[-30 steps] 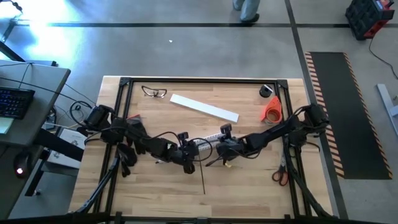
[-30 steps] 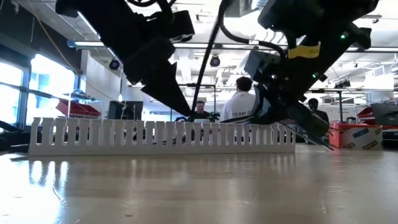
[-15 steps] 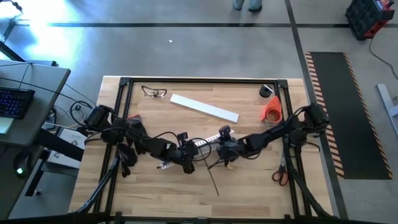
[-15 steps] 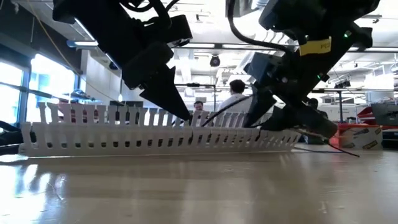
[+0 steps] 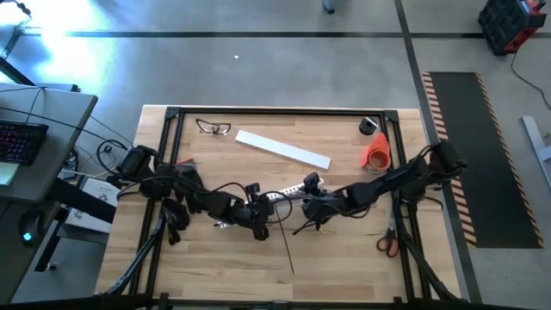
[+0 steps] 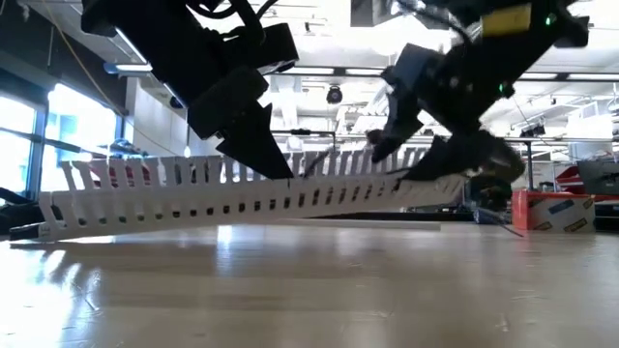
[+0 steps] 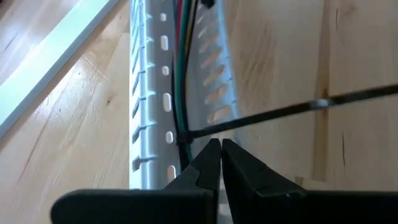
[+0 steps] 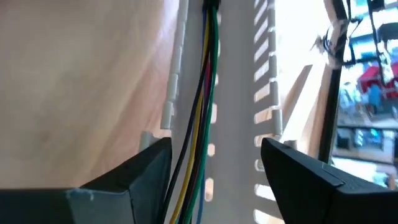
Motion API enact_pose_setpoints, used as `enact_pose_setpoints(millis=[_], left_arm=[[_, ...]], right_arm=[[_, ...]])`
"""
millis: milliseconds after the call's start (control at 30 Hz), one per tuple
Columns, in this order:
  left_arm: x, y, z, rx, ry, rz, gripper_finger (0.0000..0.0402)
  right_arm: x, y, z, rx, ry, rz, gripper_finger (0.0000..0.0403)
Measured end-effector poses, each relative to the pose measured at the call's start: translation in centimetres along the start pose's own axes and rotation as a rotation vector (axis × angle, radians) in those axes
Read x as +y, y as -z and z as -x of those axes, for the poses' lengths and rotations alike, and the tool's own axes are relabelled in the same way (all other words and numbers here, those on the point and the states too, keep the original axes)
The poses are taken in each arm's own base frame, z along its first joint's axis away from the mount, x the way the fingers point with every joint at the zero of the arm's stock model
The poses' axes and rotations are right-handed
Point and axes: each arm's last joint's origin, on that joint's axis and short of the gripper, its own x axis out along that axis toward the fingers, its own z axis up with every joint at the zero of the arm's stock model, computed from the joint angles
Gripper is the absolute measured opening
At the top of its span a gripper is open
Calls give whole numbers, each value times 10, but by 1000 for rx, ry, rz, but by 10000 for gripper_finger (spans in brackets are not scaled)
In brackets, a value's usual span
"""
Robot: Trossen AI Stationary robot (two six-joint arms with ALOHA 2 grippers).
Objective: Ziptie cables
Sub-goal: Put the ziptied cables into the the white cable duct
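Left gripper [image 7: 220, 144] pinched shut at the ziptie [image 7: 292, 109] looped round the cables [image 7: 181, 74] in the slotted channel [image 7: 149, 93], tail sticking out so prob. cinching/trim left, w/ right gripper [image 8: 214, 165] spread wide astride channel's far, lifted end.

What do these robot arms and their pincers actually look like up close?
Both arms are black and jointed, with dark cables looping along them. The left pincer ends in two flat black fingers tapering to narrow tips. The right pincer has broad, wedge-shaped dark fingers. A yellow label marks one arm's wrist, near a small green light.
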Motion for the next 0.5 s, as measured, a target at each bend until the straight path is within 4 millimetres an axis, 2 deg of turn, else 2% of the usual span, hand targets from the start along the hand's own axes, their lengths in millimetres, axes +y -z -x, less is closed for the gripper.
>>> enact_pose_setpoints(millis=[133, 500], left_arm=[[0, 0, 0, 0, 0, 0, 0], [-1, 0, 0, 4, 25, 1, 0]], right_arm=[[-8, -1, 8, -75, -64, -68, 241], [-13, 4, 3, -138, -244, -210, 241]])
